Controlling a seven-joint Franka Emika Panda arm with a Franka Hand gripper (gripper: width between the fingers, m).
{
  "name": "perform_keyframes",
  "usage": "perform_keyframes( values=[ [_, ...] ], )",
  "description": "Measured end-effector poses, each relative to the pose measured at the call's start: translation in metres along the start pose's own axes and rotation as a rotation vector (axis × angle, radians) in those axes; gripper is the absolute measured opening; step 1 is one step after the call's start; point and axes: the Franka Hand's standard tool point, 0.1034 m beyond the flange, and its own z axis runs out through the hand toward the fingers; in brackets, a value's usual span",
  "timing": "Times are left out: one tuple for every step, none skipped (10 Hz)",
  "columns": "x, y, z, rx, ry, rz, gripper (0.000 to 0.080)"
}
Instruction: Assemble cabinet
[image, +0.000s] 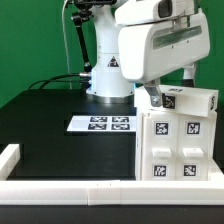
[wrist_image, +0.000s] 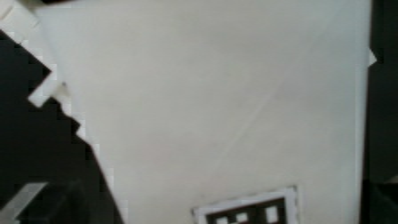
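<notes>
The cabinet (image: 178, 148) is a white box with black-and-white tags on its faces. It stands at the exterior view's lower right. A white tagged part (image: 188, 100) sits on or just above its top. My gripper (image: 152, 95) hangs right over that part, its fingers on either side of it. A grey metal finger shows below the hand's white housing. In the wrist view a white tagged surface (wrist_image: 214, 110) fills almost the whole picture, with one tag (wrist_image: 249, 212) at its edge. I see my fingers at the bottom corners there.
The marker board (image: 100, 123) lies on the black table in front of the arm's base (image: 108, 75). A low white wall (image: 70, 190) runs along the table's front and the exterior view's left edge.
</notes>
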Motion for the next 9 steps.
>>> perform_keyframes(
  values=[
    [0.0000, 0.0003, -0.0001, -0.001, 0.001, 0.018, 0.0551],
    [-0.0003, 0.0006, -0.0001, -0.001, 0.001, 0.019, 0.0551],
    [-0.0001, 0.0004, 0.0000, -0.001, 0.001, 0.053, 0.0556],
    [0.0000, 0.0004, 0.0000, -0.001, 0.002, 0.161, 0.0556],
    [0.0004, 0.0006, 0.0000, -0.005, 0.007, 0.245, 0.0556],
    [0.0003, -0.0004, 0.0000, -0.014, 0.016, 0.338, 0.0556],
    [0.0014, -0.0030, 0.0003, -0.018, 0.023, 0.477, 0.0556],
    [0.0031, -0.0044, 0.0001, -0.019, 0.026, 0.587, 0.0556],
    [0.0038, -0.0038, -0.0002, -0.020, 0.031, 0.679, 0.0557]
  ],
)
